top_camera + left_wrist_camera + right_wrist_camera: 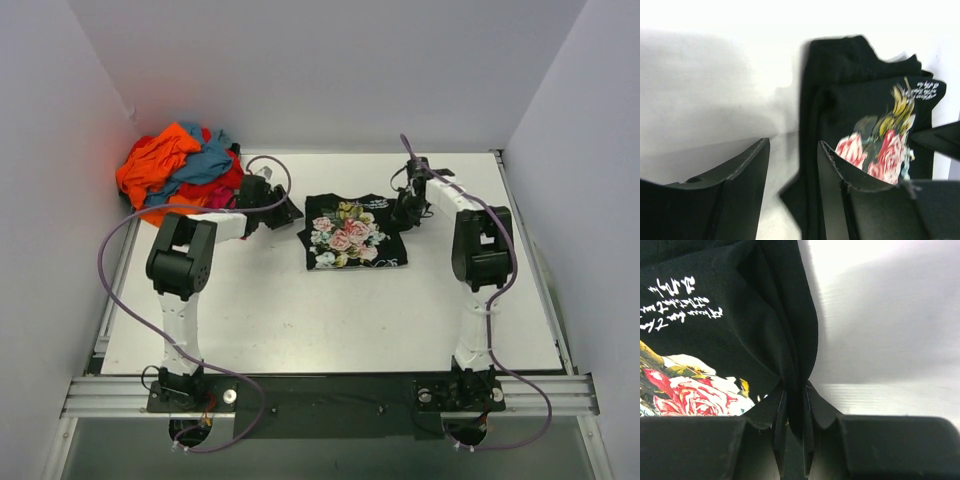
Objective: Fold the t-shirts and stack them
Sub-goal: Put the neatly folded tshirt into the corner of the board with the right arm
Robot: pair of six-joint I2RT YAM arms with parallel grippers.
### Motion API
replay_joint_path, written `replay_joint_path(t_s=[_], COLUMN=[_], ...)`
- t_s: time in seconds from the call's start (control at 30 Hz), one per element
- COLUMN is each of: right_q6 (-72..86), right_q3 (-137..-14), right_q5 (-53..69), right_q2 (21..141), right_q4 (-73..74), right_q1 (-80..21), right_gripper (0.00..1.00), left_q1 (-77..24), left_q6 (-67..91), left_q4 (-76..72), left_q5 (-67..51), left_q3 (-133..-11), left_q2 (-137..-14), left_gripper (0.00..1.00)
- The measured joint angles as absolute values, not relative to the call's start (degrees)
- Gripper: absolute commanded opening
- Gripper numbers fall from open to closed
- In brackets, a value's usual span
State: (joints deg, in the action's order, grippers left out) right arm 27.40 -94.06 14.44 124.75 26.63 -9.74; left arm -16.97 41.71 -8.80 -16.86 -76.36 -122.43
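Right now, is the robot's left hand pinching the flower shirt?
No, the left gripper is open, with white table showing between its jaws and the flower shirt lying loose beside them.

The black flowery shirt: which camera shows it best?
The top external view: it shows the whole folded black shirt, flowers and all. The left wrist view shows only its edge and some roses; the right wrist view shows a fold pinched in the right gripper.

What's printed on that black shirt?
The shirt shows pink roses and white lettering; clearest in right wrist view.
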Motion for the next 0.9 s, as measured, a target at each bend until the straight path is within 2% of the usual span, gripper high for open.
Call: replay_joint_path(t_s=[0.17,0.33,0.37,0.4,0.43,0.5,0.6,0.63,0.7,0.8,0.9], right_q6=[24.9,21.8,21.1,20.5,20.1,19.3,18.4,18.3,18.1,18.0,18.0], right_q3=[-94.1,-95.3,-96.2,-97.3,-98.2,-101.9,-108.7,-111.7,-117.2,-119.3,-115.6], right_q5=[11.3,7.1,6.3,5.5,4.6,0.6,-5.2,-7.4,-12.0,-16.4,-18.3], right_q2=[123.0,121.3,121.3,121.3,121.4,121.7,122.8,123.5,124.4,123.7,120.3], right_q4=[30.2,35.0,36.1,37.2,38.0,40.9,44.4,45.7,47.7,48.9,49.1], right_q1=[-4.4,6.4,8.9,11.0,12.7,16.5,19.0,19.2,18.9,17.4,14.3], right_gripper=[0.0,0.01,0.05,0.26,0.39,0.48,0.51,0.56,0.59,0.58,0.57], left_q1=[-19.4,-26.6,-28.5,-30.3,-31.9,-33.5,-33.5,-33.2,-32.9,-32.8,-32.8], left_q6=[43.3,45.5,46.0,46.4,46.8,47.6,47.9,47.9,47.7,47.1,45.7], left_q4=[-10.2,-10.9,-11.3,-11.7,-12.2,-12.7,-12.0,-11.4,-10.2,-8.2,-5.6], left_q5=[-16.3,-13.5,-13.4,-13.6,-13.8,-14.4,-14.5,-14.5,-14.2,-13.6,-12.6], left_q3=[-69.5,-59.2,-57.3,-55.7,-54.1,-51.3,-49.1,-48.8,-48.7,-48.7,-48.9], left_q2=[-117.0,-105.7,-103.6,-101.8,-100.4,-98.4,-97.2,-96.9,-95.7,-92.1,-87.4], left_gripper=[0.54,0.54,0.54,0.54,0.54,0.54,0.54,0.54,0.54,0.54,0.55])
